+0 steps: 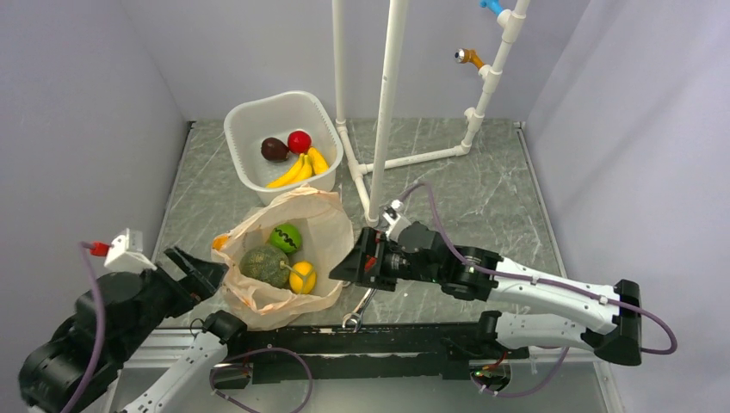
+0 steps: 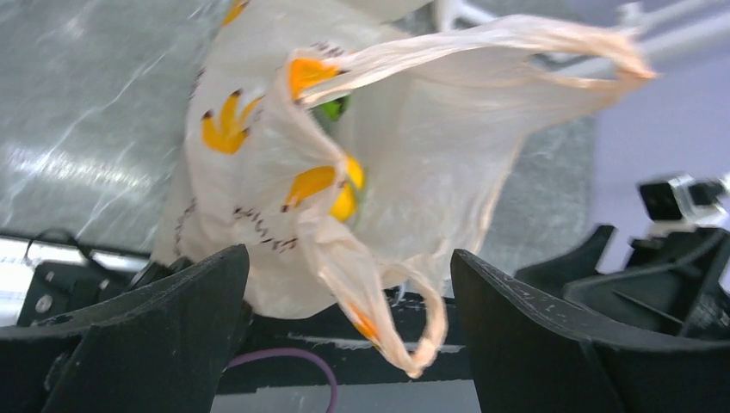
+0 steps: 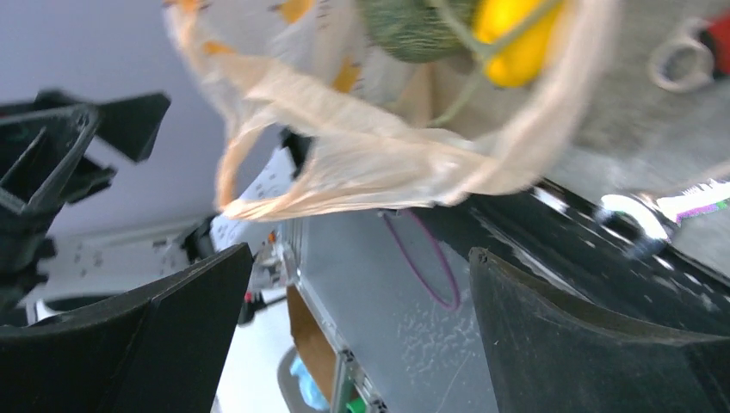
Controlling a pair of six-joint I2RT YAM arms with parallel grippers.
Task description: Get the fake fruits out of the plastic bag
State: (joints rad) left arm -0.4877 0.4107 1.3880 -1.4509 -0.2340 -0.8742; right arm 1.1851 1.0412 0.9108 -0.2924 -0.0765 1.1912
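Note:
The plastic bag (image 1: 323, 225) lies open on the table near the front, printed with bananas. Inside it sit a bright green striped ball (image 1: 286, 237), a dull dark-green squash (image 1: 265, 265) and a yellow-orange ball (image 1: 302, 277). The yellow banana bunch (image 1: 301, 168) lies in the white tub (image 1: 250, 116). My left gripper (image 1: 211, 275) is open at the bag's left edge; in the left wrist view a bag handle (image 2: 405, 331) dangles between its jaws (image 2: 349, 327), untouched. My right gripper (image 1: 343, 267) is open at the bag's right edge, with the bag (image 3: 387, 163) just beyond its jaws (image 3: 361, 318).
The tub also holds a shiny red ball (image 1: 299, 141) and a dark maroon fruit (image 1: 275, 149). A white pipe frame (image 1: 383, 112) stands behind the right gripper. A metal wrench (image 1: 360, 310) lies by the table's front edge, also in the right wrist view (image 3: 637, 225).

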